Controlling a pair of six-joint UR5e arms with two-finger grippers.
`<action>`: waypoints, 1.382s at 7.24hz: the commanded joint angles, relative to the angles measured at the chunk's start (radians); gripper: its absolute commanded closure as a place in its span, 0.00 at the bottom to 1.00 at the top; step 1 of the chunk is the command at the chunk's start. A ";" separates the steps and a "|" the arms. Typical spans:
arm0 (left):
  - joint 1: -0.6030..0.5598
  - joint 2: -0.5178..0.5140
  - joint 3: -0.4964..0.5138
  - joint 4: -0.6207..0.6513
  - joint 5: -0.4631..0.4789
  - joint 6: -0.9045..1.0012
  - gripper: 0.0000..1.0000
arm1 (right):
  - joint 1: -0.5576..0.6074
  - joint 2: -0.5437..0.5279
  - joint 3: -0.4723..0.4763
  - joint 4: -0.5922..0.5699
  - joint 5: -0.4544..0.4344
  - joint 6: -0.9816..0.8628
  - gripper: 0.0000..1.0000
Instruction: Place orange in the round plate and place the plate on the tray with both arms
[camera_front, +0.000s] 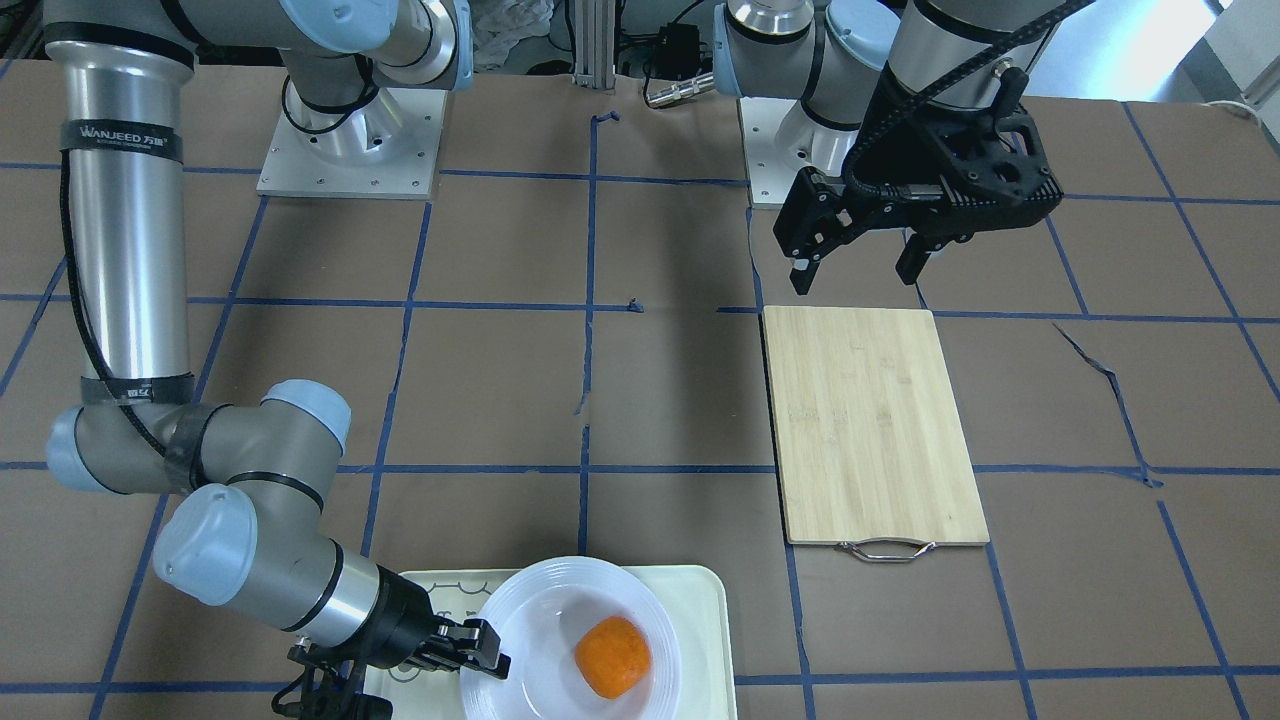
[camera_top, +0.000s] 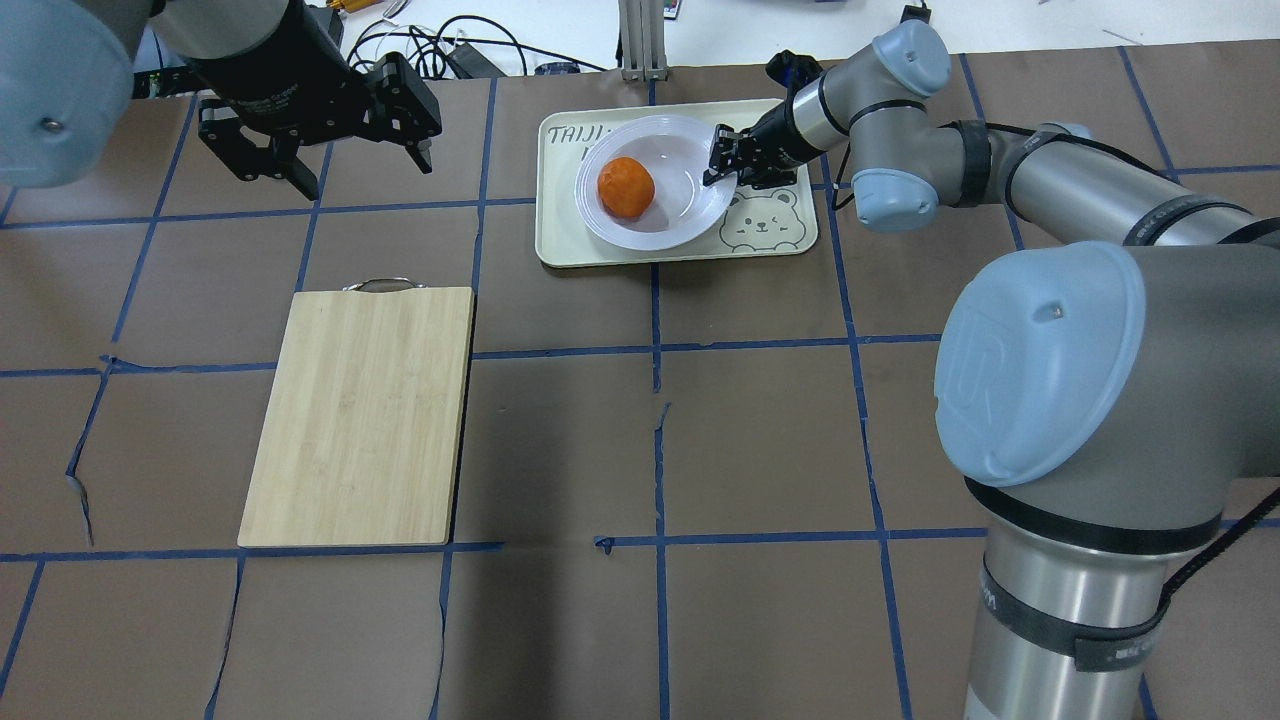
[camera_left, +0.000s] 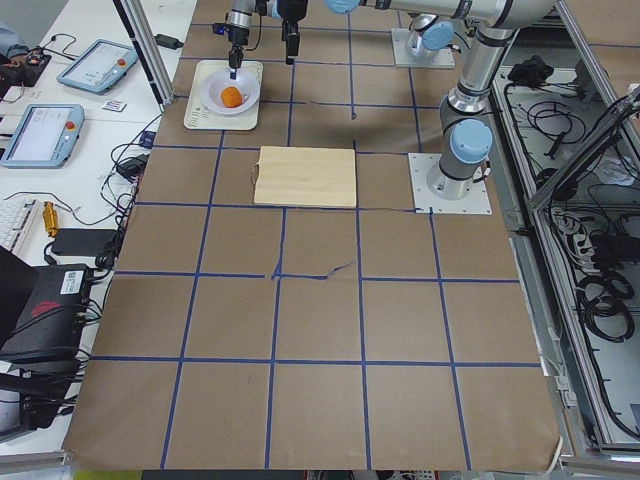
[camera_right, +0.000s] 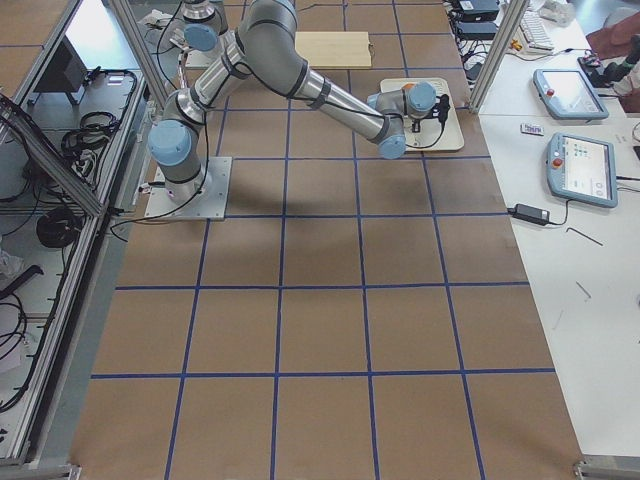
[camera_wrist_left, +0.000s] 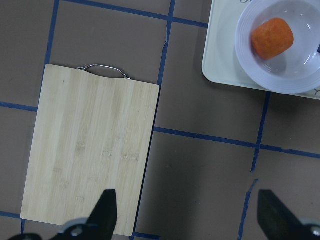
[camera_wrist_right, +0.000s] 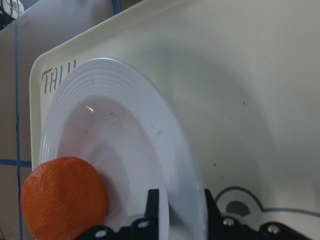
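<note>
Right end effector opening to release round plate rim; left end effector aloft, splayed.

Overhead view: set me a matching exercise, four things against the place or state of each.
Things:
1. orange
2. plate
3. board
4. left gripper

Places or states:
A. open, holding nothing
B. in the plate
C. rim being released by the right gripper
D. flat on the table

Pairs: 1-B, 2-C, 3-D, 4-A
</note>
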 joint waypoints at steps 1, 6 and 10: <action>0.000 0.000 -0.001 0.000 0.002 0.000 0.00 | -0.003 -0.044 -0.027 0.010 -0.053 -0.003 0.00; 0.000 0.005 0.035 -0.099 0.015 0.086 0.00 | -0.003 -0.391 -0.011 0.619 -0.377 -0.006 0.00; 0.001 0.005 0.036 -0.100 0.015 0.086 0.00 | 0.001 -0.605 0.051 0.875 -0.507 0.011 0.00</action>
